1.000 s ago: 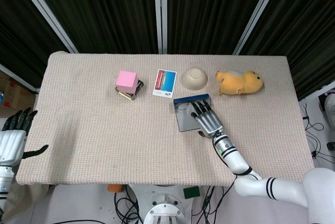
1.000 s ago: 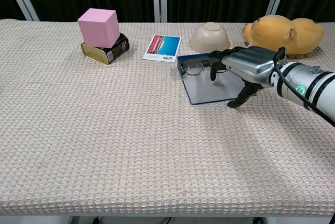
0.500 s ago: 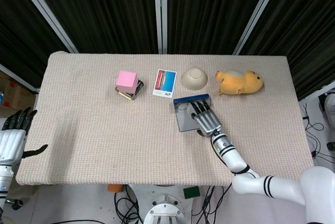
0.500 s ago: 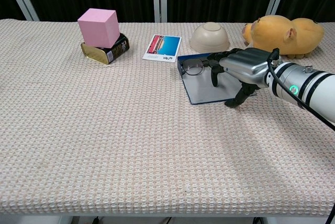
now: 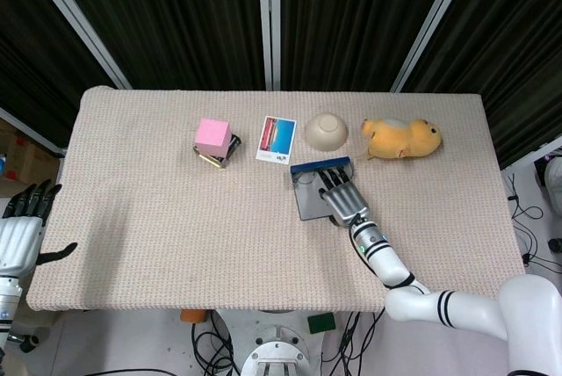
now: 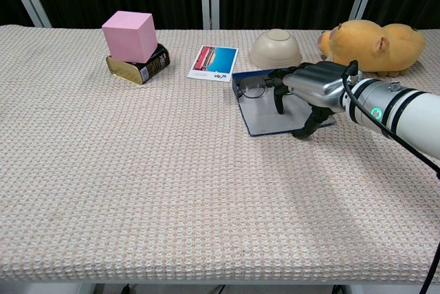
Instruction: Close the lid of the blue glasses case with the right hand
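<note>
The blue glasses case (image 5: pixel 309 184) (image 6: pixel 265 119) lies open and flat on the table just right of centre, with a pair of glasses (image 6: pixel 254 88) in its far half. My right hand (image 5: pixel 341 198) (image 6: pixel 307 88) rests on the case, fingers spread and pointing toward the far blue edge, the thumb reaching down by the near right corner; it holds nothing. My left hand (image 5: pixel 26 218) hangs off the table's left edge, fingers apart and empty; the chest view does not show it.
Behind the case stand a beige upturned bowl (image 5: pixel 326 130) (image 6: pixel 276 49), a picture card (image 5: pixel 277 140) (image 6: pixel 213 63) and a yellow plush toy (image 5: pixel 402 138) (image 6: pixel 371 46). A pink cube on a small dark box (image 5: pixel 214 141) (image 6: pixel 132 45) sits at the back left.
My right hand has crept forward and slightly left over the open case. The case, the glasses and the left hand have not moved.
</note>
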Controlling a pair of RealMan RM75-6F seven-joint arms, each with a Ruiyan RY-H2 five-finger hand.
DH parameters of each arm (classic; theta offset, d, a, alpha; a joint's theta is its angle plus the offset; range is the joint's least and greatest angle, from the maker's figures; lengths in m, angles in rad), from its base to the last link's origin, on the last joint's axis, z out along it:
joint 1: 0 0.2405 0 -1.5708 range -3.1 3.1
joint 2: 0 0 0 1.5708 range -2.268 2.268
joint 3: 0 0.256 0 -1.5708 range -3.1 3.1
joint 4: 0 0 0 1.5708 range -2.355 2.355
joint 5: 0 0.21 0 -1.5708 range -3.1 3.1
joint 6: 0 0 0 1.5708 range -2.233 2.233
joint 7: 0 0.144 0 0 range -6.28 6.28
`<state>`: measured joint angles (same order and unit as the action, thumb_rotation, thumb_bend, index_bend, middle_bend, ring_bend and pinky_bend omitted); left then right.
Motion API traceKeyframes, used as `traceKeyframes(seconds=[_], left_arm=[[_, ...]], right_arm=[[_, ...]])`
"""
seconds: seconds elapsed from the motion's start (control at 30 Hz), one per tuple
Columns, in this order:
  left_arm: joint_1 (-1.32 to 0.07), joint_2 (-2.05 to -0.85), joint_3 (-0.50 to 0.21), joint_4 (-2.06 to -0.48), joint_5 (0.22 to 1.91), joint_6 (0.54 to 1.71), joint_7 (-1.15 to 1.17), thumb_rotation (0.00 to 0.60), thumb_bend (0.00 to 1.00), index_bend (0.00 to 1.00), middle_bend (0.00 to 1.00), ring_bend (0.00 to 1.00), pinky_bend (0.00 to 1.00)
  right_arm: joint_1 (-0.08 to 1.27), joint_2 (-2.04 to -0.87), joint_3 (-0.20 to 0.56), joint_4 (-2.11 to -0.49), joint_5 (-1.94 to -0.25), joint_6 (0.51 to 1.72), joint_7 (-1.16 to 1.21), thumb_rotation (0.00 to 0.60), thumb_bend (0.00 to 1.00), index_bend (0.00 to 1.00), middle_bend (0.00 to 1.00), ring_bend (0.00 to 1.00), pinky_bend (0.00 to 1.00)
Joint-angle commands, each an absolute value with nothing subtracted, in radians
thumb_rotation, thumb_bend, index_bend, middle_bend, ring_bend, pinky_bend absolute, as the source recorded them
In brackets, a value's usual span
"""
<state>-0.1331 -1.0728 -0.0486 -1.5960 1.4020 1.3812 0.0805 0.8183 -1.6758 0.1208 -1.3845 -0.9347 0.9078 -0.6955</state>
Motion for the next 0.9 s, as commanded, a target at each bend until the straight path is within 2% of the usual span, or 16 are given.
traceKeyframes(seconds=[0.03, 0.33, 0.9], left_arm=[[-0.134, -1.074, -0.049, -1.594, 1.402, 1.380, 0.079, 0.511, 0.11, 0.06, 0.00, 0.00, 0.11], [-0.134, -1.080, -0.047, -1.583, 1.401, 1.377, 0.070, 0.512, 0.11, 0.06, 0.00, 0.00, 0.11], [-0.140, -1.096, -0.046, -1.558, 1.395, 1.357, 0.053, 0.511, 0.11, 0.06, 0.00, 0.00, 0.11]], right_arm=[[0.819, -1.677, 0.122, -1.376, -0.958, 0.911, -0.671, 0.600, 0.63, 0.44, 0.00, 0.00, 0.00], [0.816, -1.694, 0.122, -1.334, -1.034, 0.919, -0.592, 0.600, 0.77, 0.46, 0.00, 0.00, 0.00], [0.824, -1.740, 0.173, -1.228, -1.086, 0.948, -0.502, 0.600, 0.84, 0.44, 0.00, 0.00, 0.00]])
